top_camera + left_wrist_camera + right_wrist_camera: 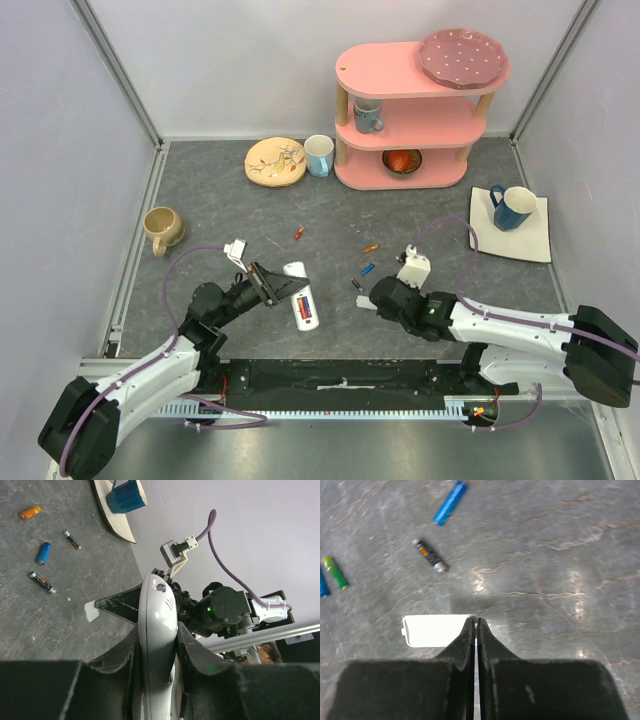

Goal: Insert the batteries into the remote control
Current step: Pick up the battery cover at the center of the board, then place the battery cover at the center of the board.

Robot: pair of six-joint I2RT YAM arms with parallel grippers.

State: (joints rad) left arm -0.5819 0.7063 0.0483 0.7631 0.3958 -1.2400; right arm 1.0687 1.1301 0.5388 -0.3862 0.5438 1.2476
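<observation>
Grey table, five-plus batteries, one remote control in left gripper, right gripper closed

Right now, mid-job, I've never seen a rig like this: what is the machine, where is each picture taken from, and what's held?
Two robot arms with two-finger grippers stand at the near edge of the table. One picture looks down from above; the others come from a camera on each wrist. The left gripper is shut on the remote control. The right gripper is shut, tips at the end of a white cover; whether it grips it I cannot tell. Loose batteries lie on the grey surface.
</observation>
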